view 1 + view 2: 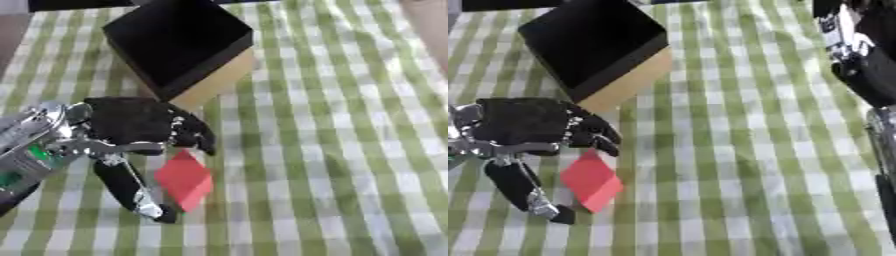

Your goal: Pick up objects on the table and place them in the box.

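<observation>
The black left hand (131,127) curls its fingers just above the red block (185,179), thumb beside it. I cannot tell if it grips the block. The black box with tan sides (179,42) sits just beyond; no writing shows.

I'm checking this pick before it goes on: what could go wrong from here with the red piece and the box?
1. The left hand has its curled fingers at the top corner of the red block, with its thumb beside it; the piece might slide on the green checked cloth rather than lift.
2. The black-topped tan box sits just behind the hand, so lifting could bump it.
</observation>
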`<state>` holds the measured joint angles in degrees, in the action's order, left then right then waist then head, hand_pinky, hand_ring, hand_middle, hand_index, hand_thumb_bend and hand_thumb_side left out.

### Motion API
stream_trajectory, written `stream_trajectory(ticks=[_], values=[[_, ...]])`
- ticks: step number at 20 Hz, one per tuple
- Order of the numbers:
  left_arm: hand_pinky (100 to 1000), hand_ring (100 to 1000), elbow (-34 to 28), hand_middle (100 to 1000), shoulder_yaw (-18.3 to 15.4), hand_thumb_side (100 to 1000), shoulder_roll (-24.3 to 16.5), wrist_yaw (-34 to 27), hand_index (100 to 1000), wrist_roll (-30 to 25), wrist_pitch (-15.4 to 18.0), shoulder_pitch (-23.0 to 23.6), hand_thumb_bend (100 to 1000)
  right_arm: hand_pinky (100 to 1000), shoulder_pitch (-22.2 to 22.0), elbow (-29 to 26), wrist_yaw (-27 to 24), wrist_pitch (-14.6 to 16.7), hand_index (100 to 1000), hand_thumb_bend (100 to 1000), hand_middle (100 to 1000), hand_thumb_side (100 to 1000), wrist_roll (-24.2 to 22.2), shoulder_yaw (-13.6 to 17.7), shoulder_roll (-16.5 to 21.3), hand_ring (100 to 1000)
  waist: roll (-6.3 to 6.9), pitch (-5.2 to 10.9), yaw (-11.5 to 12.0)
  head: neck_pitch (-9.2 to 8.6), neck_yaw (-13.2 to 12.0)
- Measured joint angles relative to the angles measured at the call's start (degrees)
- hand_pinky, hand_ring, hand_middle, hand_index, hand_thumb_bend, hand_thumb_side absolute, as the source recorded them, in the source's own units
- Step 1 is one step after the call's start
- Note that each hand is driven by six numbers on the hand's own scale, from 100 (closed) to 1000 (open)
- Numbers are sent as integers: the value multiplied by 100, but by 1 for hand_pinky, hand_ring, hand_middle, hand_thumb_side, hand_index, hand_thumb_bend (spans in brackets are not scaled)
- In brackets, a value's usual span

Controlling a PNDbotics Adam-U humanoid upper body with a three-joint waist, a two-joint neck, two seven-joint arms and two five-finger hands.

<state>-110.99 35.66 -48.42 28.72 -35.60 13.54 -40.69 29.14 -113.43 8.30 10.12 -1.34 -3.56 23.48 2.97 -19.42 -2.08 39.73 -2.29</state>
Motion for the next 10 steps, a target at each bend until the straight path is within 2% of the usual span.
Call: stream_trajectory(ticks=[10], values=[[801, 892, -126, 822, -273, 587, 68, -69, 886, -929, -387, -82, 490, 804, -43, 0, -17, -20, 702, 100, 517, 714, 20, 1, 0, 804, 4, -20, 0, -45, 46]])
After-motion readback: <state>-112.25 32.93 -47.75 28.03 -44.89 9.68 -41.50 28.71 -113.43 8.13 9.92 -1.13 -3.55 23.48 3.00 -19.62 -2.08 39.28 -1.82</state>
